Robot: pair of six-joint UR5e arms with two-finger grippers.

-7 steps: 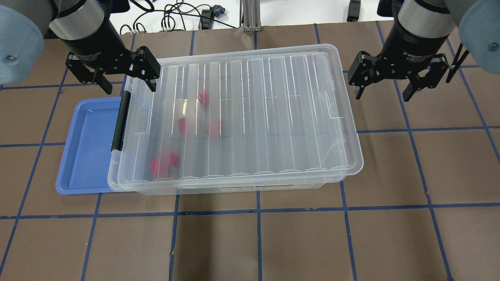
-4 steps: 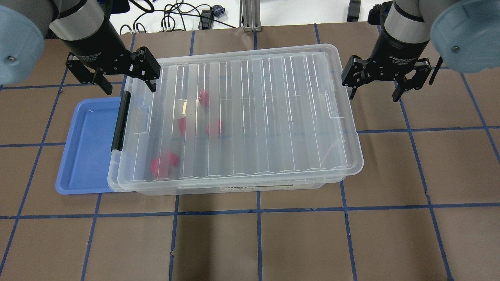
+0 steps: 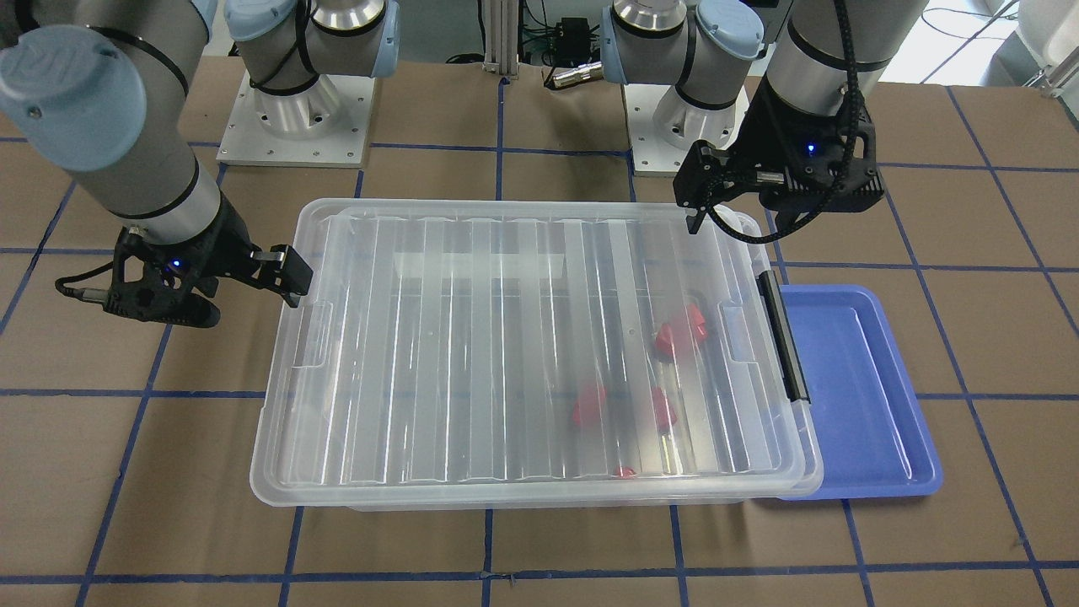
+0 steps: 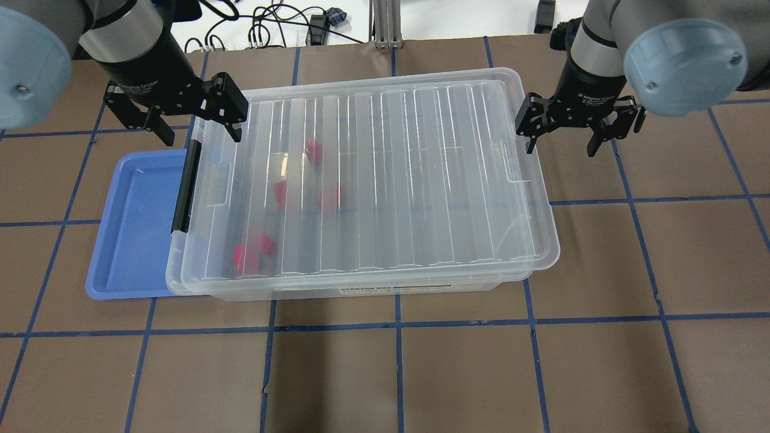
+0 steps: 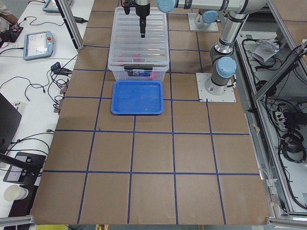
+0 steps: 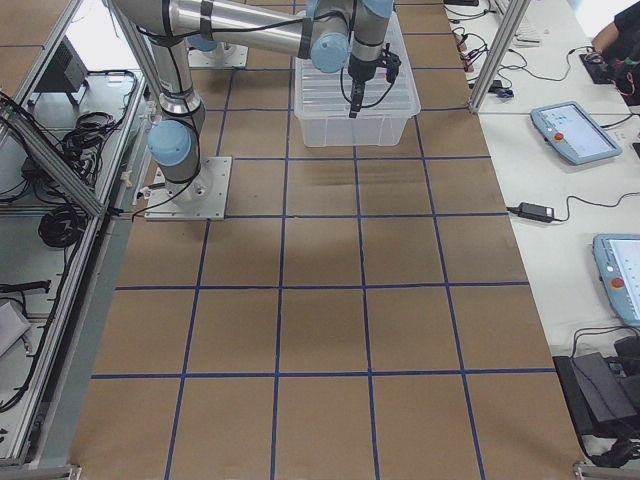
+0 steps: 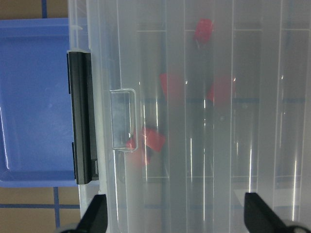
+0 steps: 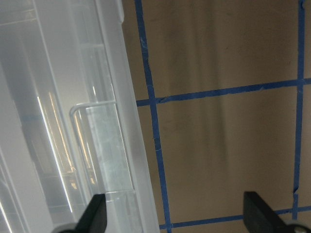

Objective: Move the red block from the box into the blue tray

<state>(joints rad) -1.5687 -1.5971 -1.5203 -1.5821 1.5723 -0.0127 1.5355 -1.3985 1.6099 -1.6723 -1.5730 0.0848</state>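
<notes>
The box (image 4: 421, 180), a clear bin, sits mid-table with its ribbed lid on and its black latch bar (image 4: 185, 186) at the left end. Several red blocks (image 4: 313, 150) lie inside under the lid and also show in the left wrist view (image 7: 154, 140). The blue tray (image 4: 135, 228) is empty and touches the box's left end. My left gripper (image 4: 195, 129) is open and empty high above the box, midway between its long sides, over the latch end. My right gripper (image 4: 560, 147) is open and empty at the box's right end, one finger (image 4: 529, 144) near the rim.
Brown paper with a blue tape grid (image 4: 397, 325) covers the table. Cables (image 4: 271, 27) and an aluminium post (image 4: 385, 24) stand behind the far edge. The arm bases (image 3: 295, 110) stand on the robot's side of the box.
My right gripper has moved left and down to the box's right end, still open. The left gripper, the box and the blocks have not moved.
</notes>
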